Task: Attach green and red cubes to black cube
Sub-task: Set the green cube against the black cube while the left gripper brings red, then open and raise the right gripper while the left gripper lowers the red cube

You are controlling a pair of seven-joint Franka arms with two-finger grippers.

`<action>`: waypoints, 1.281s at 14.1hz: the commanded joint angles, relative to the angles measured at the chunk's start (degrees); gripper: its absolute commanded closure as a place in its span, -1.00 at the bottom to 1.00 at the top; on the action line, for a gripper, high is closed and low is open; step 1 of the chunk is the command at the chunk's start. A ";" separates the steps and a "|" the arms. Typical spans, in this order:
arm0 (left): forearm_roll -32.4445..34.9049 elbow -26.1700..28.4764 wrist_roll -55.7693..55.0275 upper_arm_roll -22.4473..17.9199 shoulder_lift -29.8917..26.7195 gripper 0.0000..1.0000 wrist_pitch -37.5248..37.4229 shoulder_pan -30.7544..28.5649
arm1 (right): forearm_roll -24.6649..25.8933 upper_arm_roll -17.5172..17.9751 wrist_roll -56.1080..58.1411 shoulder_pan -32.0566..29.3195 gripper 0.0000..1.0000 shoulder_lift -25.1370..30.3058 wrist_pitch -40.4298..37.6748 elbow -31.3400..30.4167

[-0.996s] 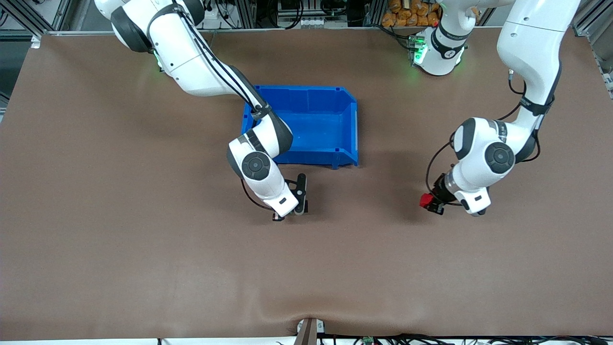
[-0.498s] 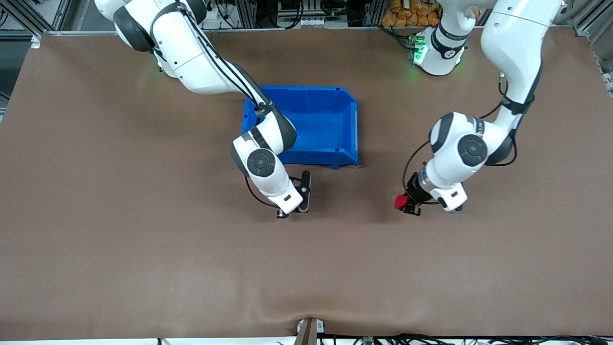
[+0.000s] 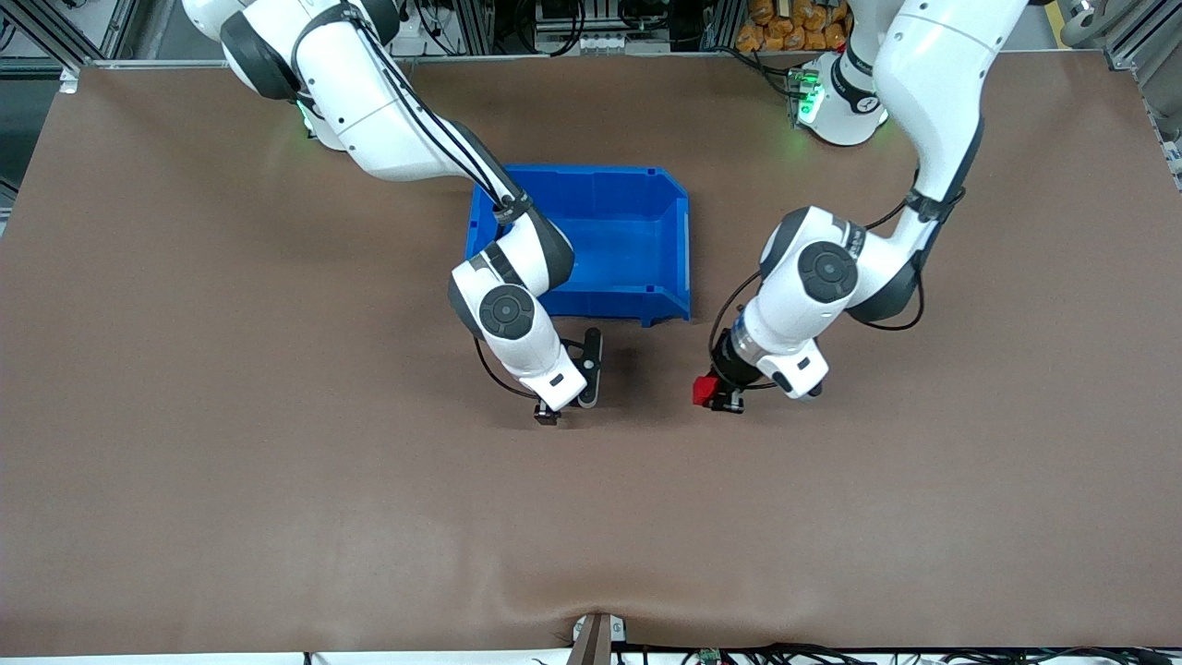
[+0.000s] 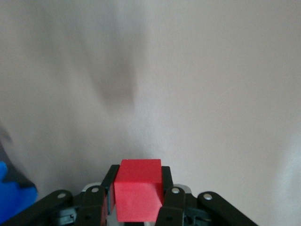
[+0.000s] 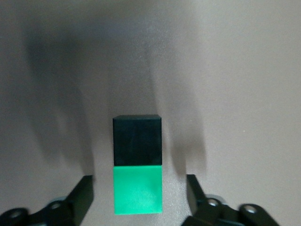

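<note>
In the right wrist view the black cube point(image 5: 137, 140) and the green cube point(image 5: 138, 189) lie on the table, touching face to face. My right gripper point(image 5: 139, 200) is open right over them, its fingers point(image 5: 84, 192) clear of the green cube on either side. In the front view my right gripper point(image 3: 565, 399) is low over the table near the blue bin and hides both cubes. My left gripper point(image 3: 718, 397) is shut on the red cube point(image 3: 705, 390) and holds it over the table beside the bin. The left wrist view shows the red cube point(image 4: 138, 195) between the fingers.
The blue bin point(image 3: 681, 242) stands mid-table, farther from the front camera than both grippers; its corner shows in the left wrist view point(image 4: 14, 200). The brown table point(image 3: 277, 480) stretches wide around the grippers.
My left arm has swung toward the right arm's end of the table, carrying the red cube closer to my right gripper. My right gripper has barely shifted.
</note>
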State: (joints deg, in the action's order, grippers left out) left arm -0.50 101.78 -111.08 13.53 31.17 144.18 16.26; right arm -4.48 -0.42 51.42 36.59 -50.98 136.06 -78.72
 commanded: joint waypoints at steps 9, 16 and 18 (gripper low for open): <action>-0.29 -13.09 -10.47 -1.05 10.83 1.00 -0.13 7.02 | -0.88 -0.89 -14.30 -5.29 -1.00 9.92 -15.89 -0.03; -0.21 -18.02 -10.65 -1.22 15.23 1.00 -1.35 9.66 | -0.88 -0.63 -15.91 -22.33 -1.00 24.23 -26.54 -6.17; 0.58 -20.38 -10.56 -2.27 16.81 1.00 -5.21 10.71 | -1.84 -0.63 -15.64 -25.94 -1.00 28.72 -29.17 -8.55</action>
State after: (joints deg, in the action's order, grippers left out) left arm -0.47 85.80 -120.81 13.00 45.62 142.57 24.83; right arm -4.86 -2.48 35.74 13.71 -29.06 108.21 -81.01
